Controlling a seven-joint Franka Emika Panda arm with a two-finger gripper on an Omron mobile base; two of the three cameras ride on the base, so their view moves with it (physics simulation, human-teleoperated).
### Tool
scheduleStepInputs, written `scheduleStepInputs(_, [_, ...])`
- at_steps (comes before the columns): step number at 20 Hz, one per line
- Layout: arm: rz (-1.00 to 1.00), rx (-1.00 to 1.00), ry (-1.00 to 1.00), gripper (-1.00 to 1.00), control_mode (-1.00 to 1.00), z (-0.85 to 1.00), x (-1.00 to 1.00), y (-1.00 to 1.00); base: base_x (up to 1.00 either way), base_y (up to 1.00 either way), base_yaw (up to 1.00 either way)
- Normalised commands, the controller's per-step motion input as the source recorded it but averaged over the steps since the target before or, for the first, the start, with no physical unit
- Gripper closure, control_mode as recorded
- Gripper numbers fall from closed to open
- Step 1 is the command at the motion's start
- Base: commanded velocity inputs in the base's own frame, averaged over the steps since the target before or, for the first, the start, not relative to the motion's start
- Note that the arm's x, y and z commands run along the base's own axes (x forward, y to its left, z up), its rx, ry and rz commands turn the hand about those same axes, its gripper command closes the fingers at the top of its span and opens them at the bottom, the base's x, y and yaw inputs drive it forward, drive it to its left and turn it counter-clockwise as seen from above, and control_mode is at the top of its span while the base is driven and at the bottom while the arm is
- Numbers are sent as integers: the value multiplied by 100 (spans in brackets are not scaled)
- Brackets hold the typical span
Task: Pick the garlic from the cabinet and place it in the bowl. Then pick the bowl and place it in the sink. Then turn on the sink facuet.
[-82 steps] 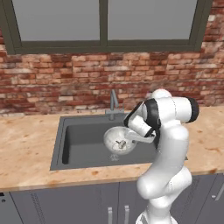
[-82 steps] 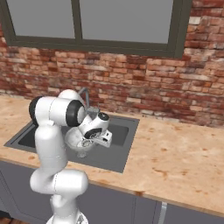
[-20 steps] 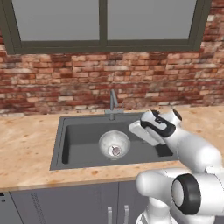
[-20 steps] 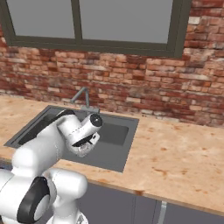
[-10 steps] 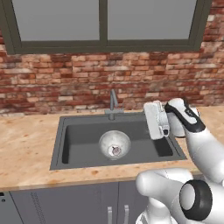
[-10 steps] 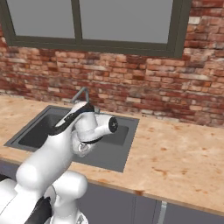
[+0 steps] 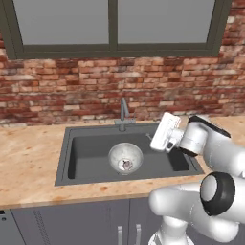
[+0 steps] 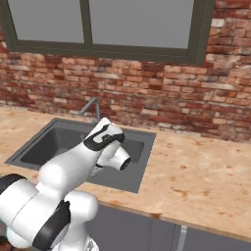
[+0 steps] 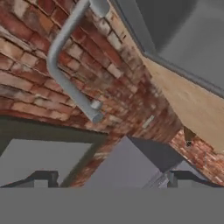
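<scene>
the bowl (image 7: 125, 158) sits in the middle of the sink (image 7: 86, 158) with the garlic (image 7: 127, 165) inside, so what's left is the sink facuet (image 7: 124, 112), standing at the back rim against the brick wall. it looks like rigid, smooth metal, likely slippery, so a push on its handle should do better than a pinch. to the right, the tool (image 7: 152, 139) hangs over the basin with jaws spread wide, holding nothing.

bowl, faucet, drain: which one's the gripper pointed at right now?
The sink faucet. In the hand view its curved grey spout lies ahead of the open gripper. The bowl sits below in the sink, holding the garlic.
</scene>
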Motion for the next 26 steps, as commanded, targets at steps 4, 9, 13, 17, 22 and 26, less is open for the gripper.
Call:
scheduleStepInputs(4, [-12,61,40,-100,-100,36,79,-11,0,0,0])
scheduleStepInputs(9, [-1,14,23,-100,-100,-11,53,-10,0,0,0])
scheduleStepInputs(13, [-2,18,20,-100,-100,-4,98,-25,0,0,0])
scheduleStepInputs(17, [-6,5,18,-100,-100,-28,88,-2,0,0,0])
scheduleStepInputs(22, [-5,1,18,-100,-100,-52,88,0,0,0,0])
scheduleStepInputs(26, [-5,2,12,-100,-100,-25,85,-2,0,0,0])
